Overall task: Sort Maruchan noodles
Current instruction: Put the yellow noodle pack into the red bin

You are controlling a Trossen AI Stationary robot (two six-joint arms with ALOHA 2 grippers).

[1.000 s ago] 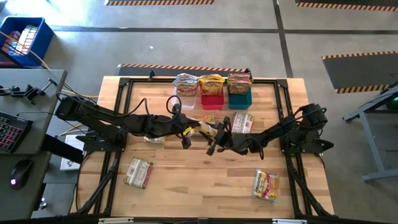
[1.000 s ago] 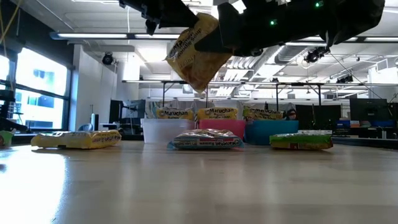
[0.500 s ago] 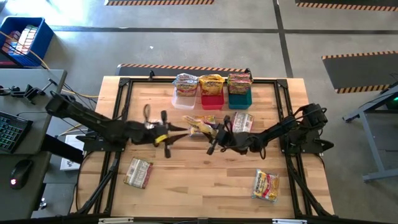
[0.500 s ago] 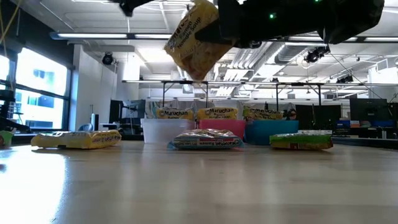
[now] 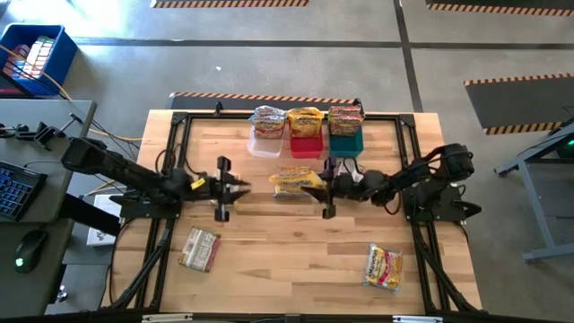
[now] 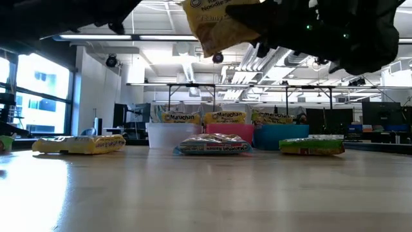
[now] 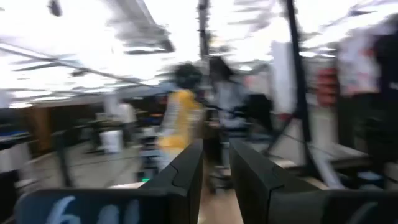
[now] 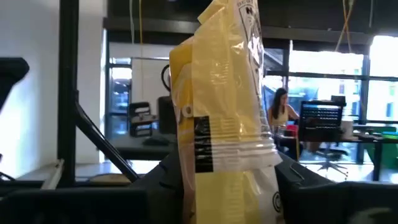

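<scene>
Clamped only on one end of the yellow packet (image 5: pixel 293 182), the right gripper (image 5: pixel 325 187) could let it slip before the red bin (image 5: pixel 306 143), while the left gripper (image 5: pixel 235 187) waits slightly parted, holding nothing.

yellow pkt (image 8: pixel 221 124), red bin (image 5: pixel 306 144), teal bin (image 5: pixel 346 143)

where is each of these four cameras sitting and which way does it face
High view: overhead, straight down on the table; both arms show.
Low view: at tabletop height, looking level toward the bins; arms overhead.
Left wrist view: looks past the left claw, empty, into the room.
Right wrist view: looks past the right claw, shut on the yellow packet.
All views but the left wrist view share that packet.
</scene>
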